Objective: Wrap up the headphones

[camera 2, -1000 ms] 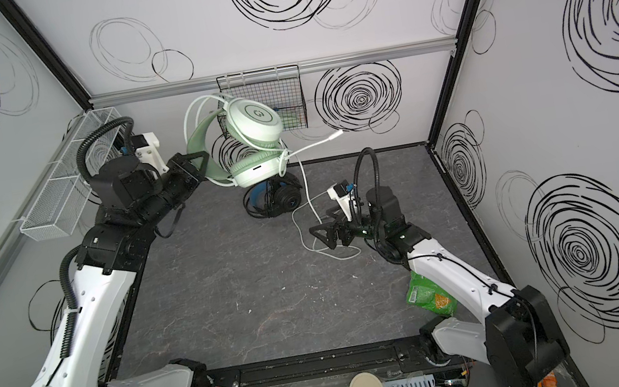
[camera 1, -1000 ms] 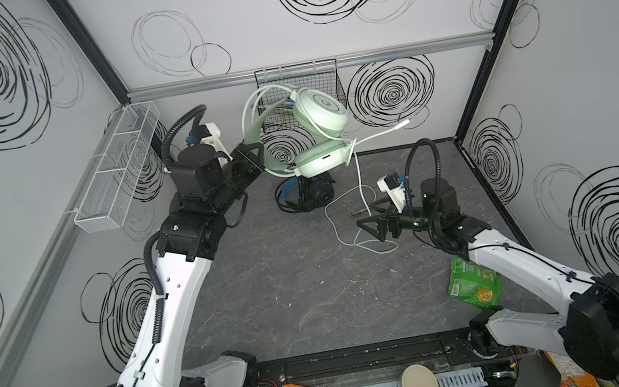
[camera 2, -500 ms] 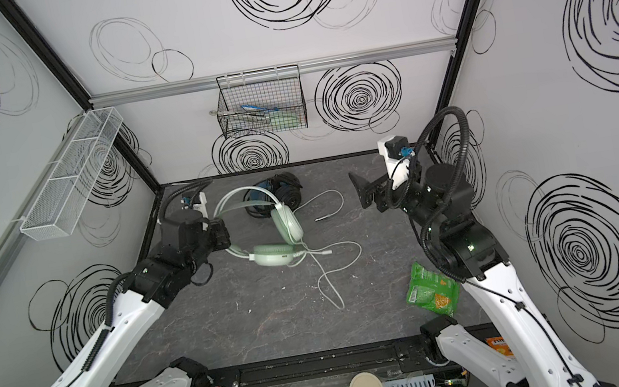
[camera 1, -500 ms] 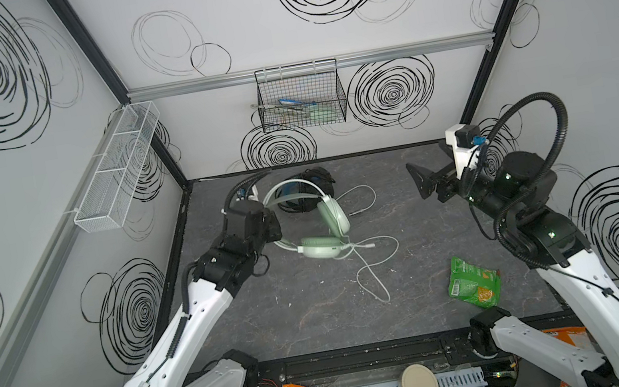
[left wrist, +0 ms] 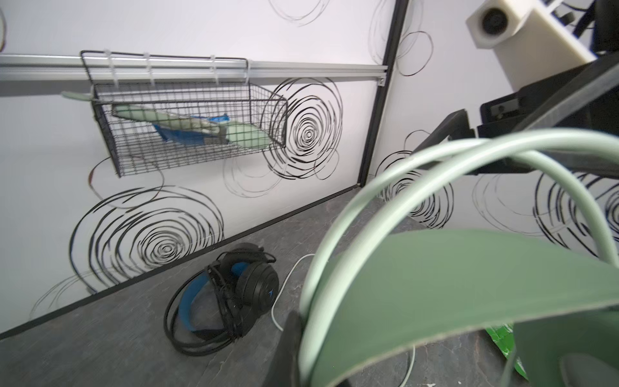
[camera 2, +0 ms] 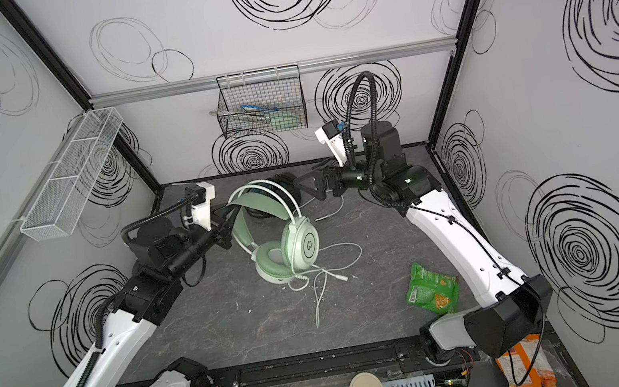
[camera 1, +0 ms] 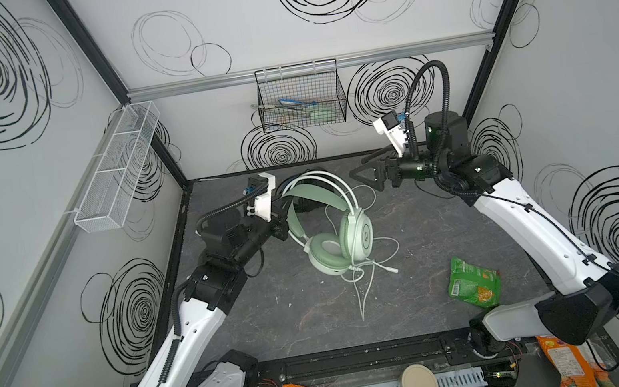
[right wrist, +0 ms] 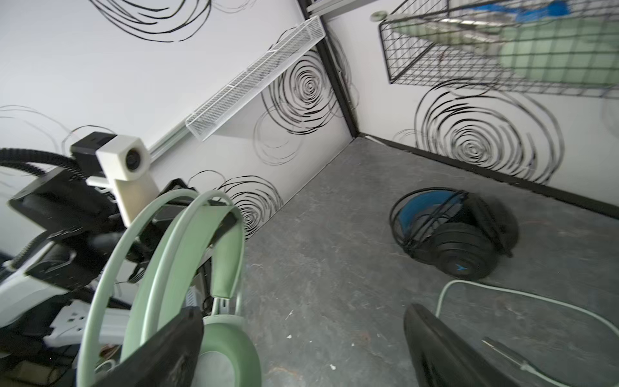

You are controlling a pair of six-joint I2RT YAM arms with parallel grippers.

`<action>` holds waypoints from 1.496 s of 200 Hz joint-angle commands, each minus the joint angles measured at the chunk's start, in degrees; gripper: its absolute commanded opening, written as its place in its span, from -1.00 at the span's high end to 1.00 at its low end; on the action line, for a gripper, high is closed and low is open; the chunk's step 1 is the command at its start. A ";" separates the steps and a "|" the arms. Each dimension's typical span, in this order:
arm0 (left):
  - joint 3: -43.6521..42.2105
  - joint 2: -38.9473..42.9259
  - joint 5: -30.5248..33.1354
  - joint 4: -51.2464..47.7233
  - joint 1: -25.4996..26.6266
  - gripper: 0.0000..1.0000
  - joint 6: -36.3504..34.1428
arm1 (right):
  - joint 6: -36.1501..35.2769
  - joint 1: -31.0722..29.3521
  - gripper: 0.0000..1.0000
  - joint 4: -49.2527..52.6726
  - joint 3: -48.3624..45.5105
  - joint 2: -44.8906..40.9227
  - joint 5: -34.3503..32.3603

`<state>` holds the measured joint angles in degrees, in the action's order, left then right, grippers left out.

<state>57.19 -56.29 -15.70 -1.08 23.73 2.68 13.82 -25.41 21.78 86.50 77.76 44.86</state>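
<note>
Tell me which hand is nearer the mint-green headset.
Left. The left hand is shut on the headband of the mint-green headset; the right hand hangs open beside the headband, apart from it.

The mint-green headphones [camera 1: 357,233] contrast with black-and-blue headphones [left wrist: 255,284], grey mottled table [camera 1: 318,311], black-swirled walls [camera 1: 229,13].

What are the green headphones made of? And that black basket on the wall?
The mint-green headphones look like smooth, shiny plastic. The ear cushion looks soft and matte, maybe fake leather. The black basket seems to be thin painted metal wire: you can see through its grid.
</note>
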 commanded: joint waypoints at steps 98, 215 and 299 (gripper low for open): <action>4.89 -6.24 -7.77 12.89 -1.24 1.00 -5.32 | 14.80 4.43 -0.95 -13.43 -10.42 -5.97 19.02; 0.72 -5.38 -10.28 15.40 -2.41 1.00 -6.76 | 15.01 0.06 -0.95 -11.53 -5.30 2.02 21.15; 2.34 -10.27 -9.41 19.44 -0.37 1.00 -4.79 | 17.98 -2.91 -0.49 -19.46 -8.89 2.84 25.34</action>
<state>57.01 -65.60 -25.36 9.61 23.07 -5.28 29.30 -28.10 7.86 79.72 80.79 66.98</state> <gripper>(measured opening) 0.080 0.834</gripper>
